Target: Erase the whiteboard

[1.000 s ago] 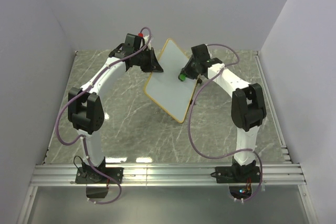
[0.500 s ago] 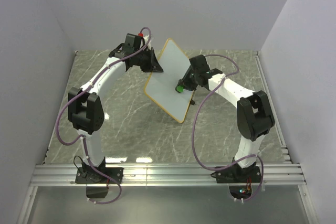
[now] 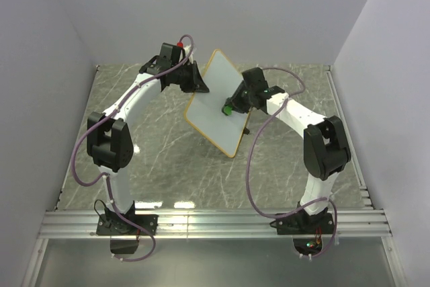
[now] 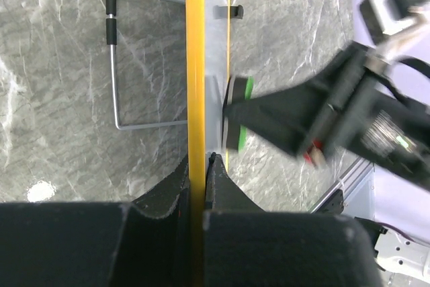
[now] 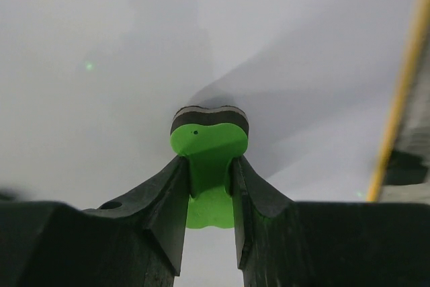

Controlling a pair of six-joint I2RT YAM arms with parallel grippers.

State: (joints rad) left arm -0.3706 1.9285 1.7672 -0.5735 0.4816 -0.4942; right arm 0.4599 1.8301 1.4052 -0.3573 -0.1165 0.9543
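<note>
The whiteboard point(image 3: 213, 109), white with a thin orange-tan frame, stands tilted on the marble table at the middle. My left gripper point(image 3: 199, 87) is shut on its upper left edge; the left wrist view shows the yellow frame point(image 4: 195, 65) pinched between the jaws. My right gripper point(image 3: 232, 104) is shut on the green eraser point(image 3: 228, 108), which presses its dark felt face against the board's white surface point(image 5: 101, 65). In the right wrist view the eraser point(image 5: 209, 140) sits between my fingers. No marks show on the board surface in view.
A wire stand point(image 4: 113, 72) of the board shows behind it in the left wrist view. Grey walls enclose the table at the back and both sides. An aluminium rail point(image 3: 215, 223) runs along the near edge by the arm bases.
My right gripper has carried the eraser down and slightly left across the board's face, then a little up. The left gripper and the board have stayed put.
</note>
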